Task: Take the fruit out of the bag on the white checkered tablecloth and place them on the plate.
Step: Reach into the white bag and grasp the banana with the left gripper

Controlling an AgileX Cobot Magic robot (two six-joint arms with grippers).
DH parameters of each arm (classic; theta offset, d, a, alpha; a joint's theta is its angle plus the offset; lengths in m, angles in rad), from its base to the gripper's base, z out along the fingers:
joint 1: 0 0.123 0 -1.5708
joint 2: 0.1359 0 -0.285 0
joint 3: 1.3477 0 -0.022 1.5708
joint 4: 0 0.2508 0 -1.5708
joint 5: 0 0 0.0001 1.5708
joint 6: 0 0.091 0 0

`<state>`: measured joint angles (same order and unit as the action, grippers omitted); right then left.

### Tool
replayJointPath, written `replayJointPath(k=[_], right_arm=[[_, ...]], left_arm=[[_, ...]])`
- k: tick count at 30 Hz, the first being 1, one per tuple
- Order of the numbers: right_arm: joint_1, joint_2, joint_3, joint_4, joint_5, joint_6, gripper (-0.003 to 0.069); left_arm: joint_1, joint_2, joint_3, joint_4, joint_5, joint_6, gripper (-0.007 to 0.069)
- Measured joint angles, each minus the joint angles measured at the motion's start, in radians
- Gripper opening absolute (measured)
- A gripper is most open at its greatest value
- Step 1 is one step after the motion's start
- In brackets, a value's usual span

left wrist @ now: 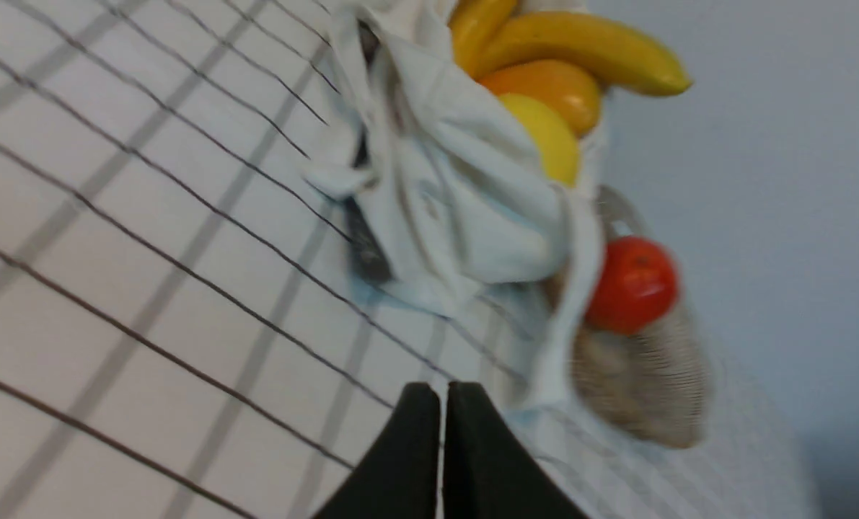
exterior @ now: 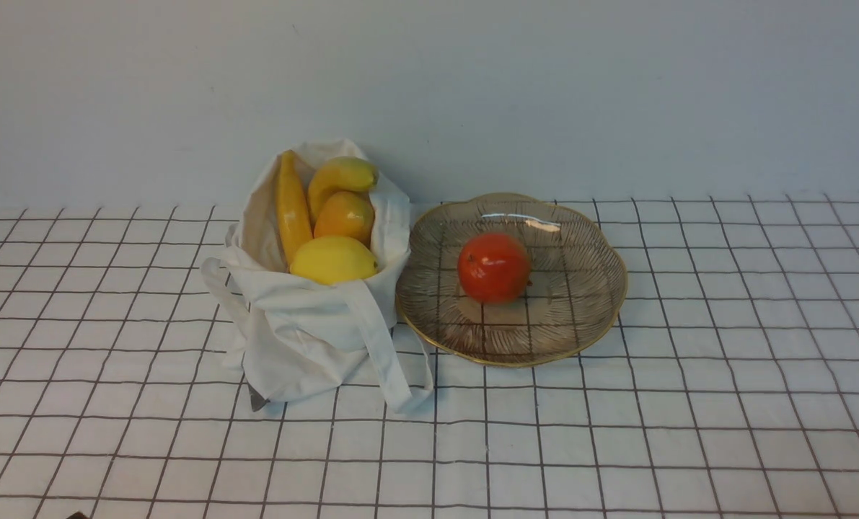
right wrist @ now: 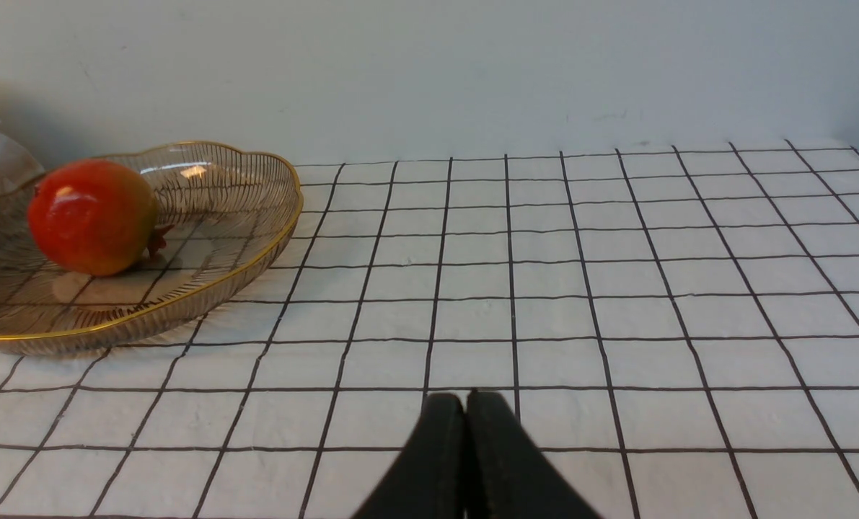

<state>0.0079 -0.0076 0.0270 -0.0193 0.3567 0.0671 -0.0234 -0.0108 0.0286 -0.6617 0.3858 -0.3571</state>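
Note:
The off-white cloth bag (exterior: pixel 306 324) stands on the white checkered tablecloth (exterior: pixel 689 404), left of centre. In it sit two bananas (exterior: pixel 292 205) (exterior: pixel 342 176), a mango (exterior: pixel 344 215) and a lemon (exterior: pixel 334 259). The glass plate (exterior: pixel 580 317) lies just right of the bag and holds a round red-orange fruit (exterior: pixel 494 267). The left gripper (left wrist: pixel 443 393) is shut and empty, short of the bag (left wrist: pixel 458 194), with the fruit (left wrist: pixel 552 137) beyond. The right gripper (right wrist: pixel 465 400) is shut and empty over bare cloth, right of the plate (right wrist: pixel 256 238). Neither gripper shows in the front view.
A pale wall (exterior: pixel 544 94) runs close behind the bag and plate. The bag's strap handles (exterior: pixel 393 360) hang down onto the cloth in front of it. Open tablecloth lies in front and to the right of the plate.

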Motion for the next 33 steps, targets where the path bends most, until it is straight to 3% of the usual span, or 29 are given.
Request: replayJointPath(k=[1,2,8,12,19,20,23,26,27,28,33], right_arm=[[0.0,0.0,0.0,0.0,0.0,0.0,-0.0015],[0.0,0.0,0.0,0.0,0.0,0.0,-0.0015],[0.0,0.0,0.0,0.0,0.0,0.0,-0.0015],[0.0,0.0,0.0,0.0,0.0,0.0,-0.0015],[0.0,0.0,0.0,-0.001,0.0,0.0,-0.0015],[0.0,0.0,0.0,-0.001,0.0,0.0,-0.0015],[0.0,0.0,0.0,-0.001,0.0,0.0,-0.0015],[0.0,0.0,0.0,-0.001,0.0,0.0,-0.0015],[0.0,0.0,0.0,-0.001,0.0,0.0,-0.0015],[0.0,0.0,0.0,-0.001,0.0,0.0,-0.0015],[0.0,0.0,0.0,-0.001,0.0,0.0,-0.0015]], left_arm=[[0.0,0.0,0.0,-0.014,0.0,-0.002,-0.0008],[0.0,0.0,0.0,-0.124,-0.016,-0.002,-0.0008],[0.0,0.0,0.0,-0.268,-0.152,0.051,-0.0008],[0.0,0.0,0.0,-0.302,-0.241,0.088,-0.0008],[0.0,0.092,-0.208,-0.295,-0.188,0.341,-0.0008],[0.0,0.198,-0.293,-0.282,-0.108,0.416,-0.0008],[0.0,0.403,-0.399,-0.225,0.067,0.493,-0.0008],[0.0,0.699,-0.532,-0.089,0.367,0.525,-0.0008],[0.0,0.718,-0.541,-0.078,0.384,0.527,-0.0008],[0.0,0.868,-0.616,0.01,0.489,0.534,-0.0008],[0.0,1.198,-0.839,0.212,0.602,0.553,-0.0008]])
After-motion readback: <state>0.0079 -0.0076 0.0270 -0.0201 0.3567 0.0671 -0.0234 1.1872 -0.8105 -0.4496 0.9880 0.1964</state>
